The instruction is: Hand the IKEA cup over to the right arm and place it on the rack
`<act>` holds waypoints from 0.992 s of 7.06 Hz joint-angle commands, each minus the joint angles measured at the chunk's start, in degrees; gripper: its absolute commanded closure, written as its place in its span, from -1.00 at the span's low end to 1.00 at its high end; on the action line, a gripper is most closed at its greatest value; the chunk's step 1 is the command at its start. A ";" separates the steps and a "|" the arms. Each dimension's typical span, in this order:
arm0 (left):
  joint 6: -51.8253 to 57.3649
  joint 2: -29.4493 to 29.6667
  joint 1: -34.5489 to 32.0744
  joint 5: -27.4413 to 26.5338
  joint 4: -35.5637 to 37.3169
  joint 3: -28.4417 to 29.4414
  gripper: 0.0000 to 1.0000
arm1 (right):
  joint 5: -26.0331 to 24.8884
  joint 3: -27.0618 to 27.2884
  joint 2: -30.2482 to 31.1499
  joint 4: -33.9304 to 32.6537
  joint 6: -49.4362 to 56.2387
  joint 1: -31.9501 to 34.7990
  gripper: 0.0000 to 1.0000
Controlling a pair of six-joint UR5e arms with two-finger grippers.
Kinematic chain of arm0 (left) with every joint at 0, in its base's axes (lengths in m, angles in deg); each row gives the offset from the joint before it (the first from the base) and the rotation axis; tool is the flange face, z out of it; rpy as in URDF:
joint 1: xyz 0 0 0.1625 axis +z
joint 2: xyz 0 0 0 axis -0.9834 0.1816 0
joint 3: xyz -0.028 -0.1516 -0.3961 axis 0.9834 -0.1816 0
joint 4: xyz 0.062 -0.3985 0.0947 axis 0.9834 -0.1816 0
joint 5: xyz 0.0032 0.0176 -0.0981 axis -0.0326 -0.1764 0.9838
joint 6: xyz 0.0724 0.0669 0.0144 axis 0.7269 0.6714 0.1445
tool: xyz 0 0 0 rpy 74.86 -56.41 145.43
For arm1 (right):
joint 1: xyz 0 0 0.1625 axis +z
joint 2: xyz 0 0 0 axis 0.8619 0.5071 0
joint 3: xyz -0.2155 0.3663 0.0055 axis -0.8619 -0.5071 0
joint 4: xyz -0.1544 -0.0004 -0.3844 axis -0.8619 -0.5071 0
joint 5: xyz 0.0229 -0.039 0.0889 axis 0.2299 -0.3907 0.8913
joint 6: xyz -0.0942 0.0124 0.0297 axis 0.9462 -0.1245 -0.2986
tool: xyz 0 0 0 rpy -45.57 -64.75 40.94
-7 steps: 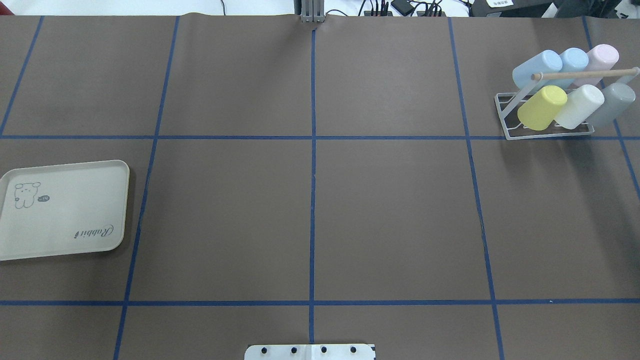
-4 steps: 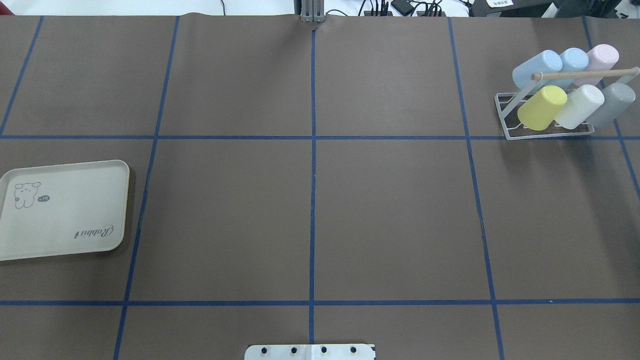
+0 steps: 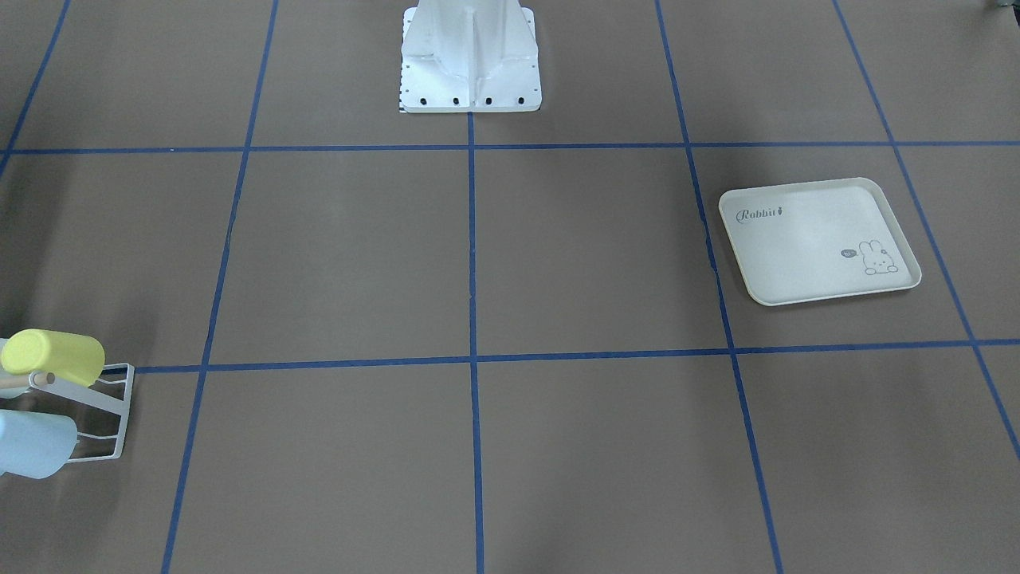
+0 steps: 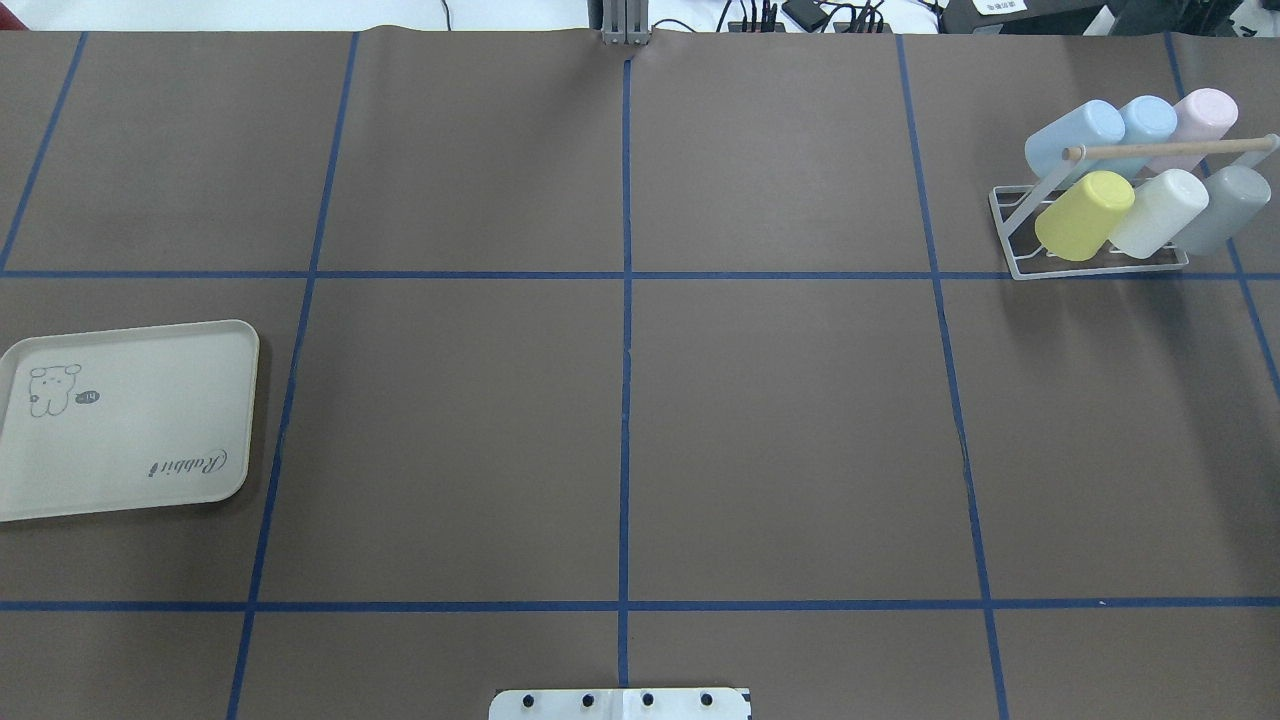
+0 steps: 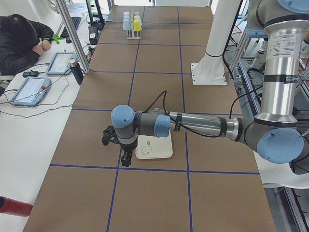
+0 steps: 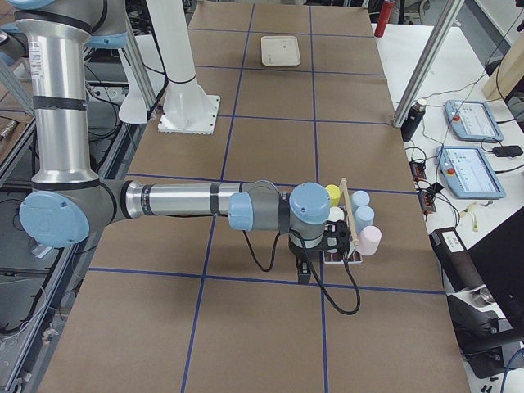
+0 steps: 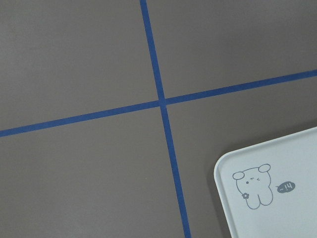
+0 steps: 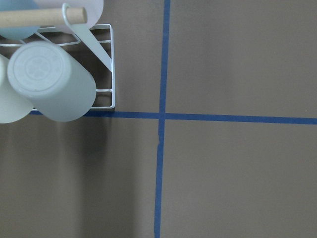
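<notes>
Cups: six smooth, matte tumblers with rounded bases, all resting on the rack (image 4: 1100,270), each tilted on a slanted prong. In the back row are a light-blue cup (image 4: 1075,135), a second blue cup (image 4: 1148,120) and a pink cup (image 4: 1200,112). In the front row are a yellow cup (image 4: 1083,215), an off-white cup (image 4: 1158,212) and a grey cup (image 4: 1225,205). I cannot tell which one the task means.
Rack: thin white wire on a rectangular base, with a pale wooden rod (image 4: 1170,148) running across above the front row. It sits at the table's far right corner in the overhead view.
Right gripper (image 6: 304,278): bulky and black, on an arm stretched level over the table. It hangs just beside the rack, and I cannot tell whether its fingers are apart or together.
Left gripper (image 5: 126,163): slim and black, pointing down by the tray's edge. Here too I cannot tell the spread of the fingers.
Tray (image 4: 150,400): cream, a rounded rectangle with a low raised rim and a printed rabbit — well apart from the rack, at the opposite end.
Table (image 4: 780,430): a flat brown matte cover, divided into squares by blue tape (image 4: 625,400).
</notes>
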 commanded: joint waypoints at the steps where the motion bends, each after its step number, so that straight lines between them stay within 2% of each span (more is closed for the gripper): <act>1: 0.19 0.10 0.00 -0.09 0.09 -0.27 -0.99 | -2.25 2.78 2.25 0.06 -0.23 0.22 -1.00; 7: -1.81 0.27 0.00 -0.09 0.09 -0.27 -0.99 | -1.37 2.26 2.35 -0.55 -0.32 0.22 -1.00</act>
